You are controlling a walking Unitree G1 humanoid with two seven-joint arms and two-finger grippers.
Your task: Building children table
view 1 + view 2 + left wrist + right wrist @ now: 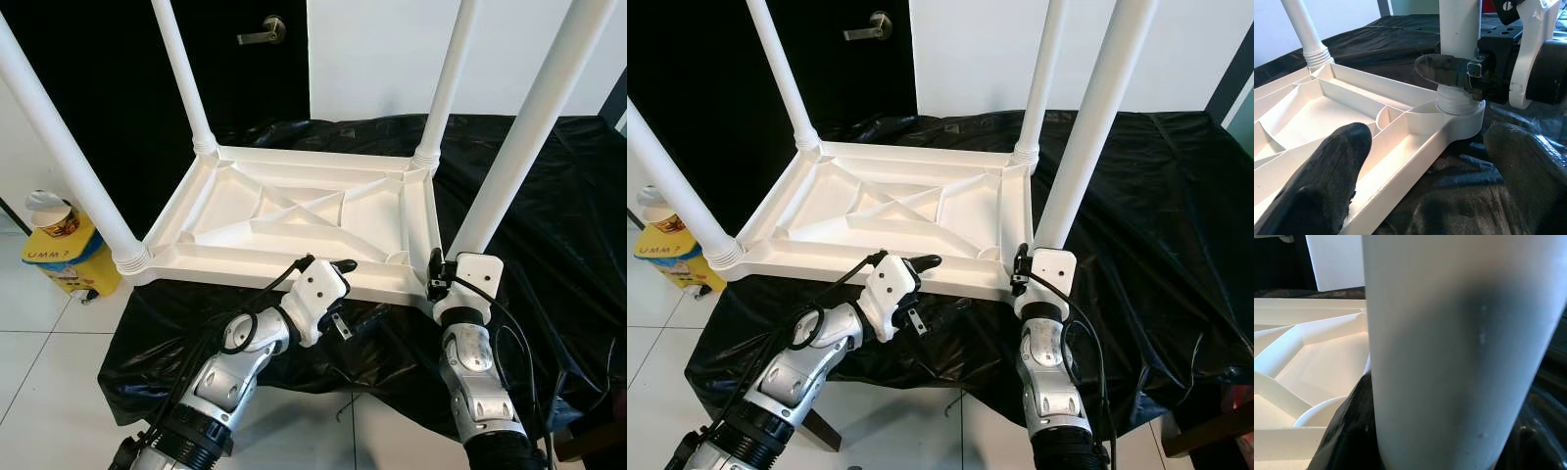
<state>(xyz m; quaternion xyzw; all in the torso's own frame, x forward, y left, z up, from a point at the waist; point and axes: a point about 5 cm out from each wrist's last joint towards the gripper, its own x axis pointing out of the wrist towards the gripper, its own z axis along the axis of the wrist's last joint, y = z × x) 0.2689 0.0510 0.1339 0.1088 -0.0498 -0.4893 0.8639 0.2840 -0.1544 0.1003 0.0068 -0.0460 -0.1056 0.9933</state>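
Observation:
The white children's table lies upside down on a black cloth, its legs pointing up. My right gripper is shut on the base of the near right leg; that leg stands close up in the right wrist view, with a black finger against it. My left gripper is open at the table's front rim. One of its fingers is over the tabletop's ribbed underside, the other over the cloth outside.
Three more white legs rise at the near left, far left and far right. A yellow box with a cup stands on the tiled floor at the left. A dark door with a handle is behind.

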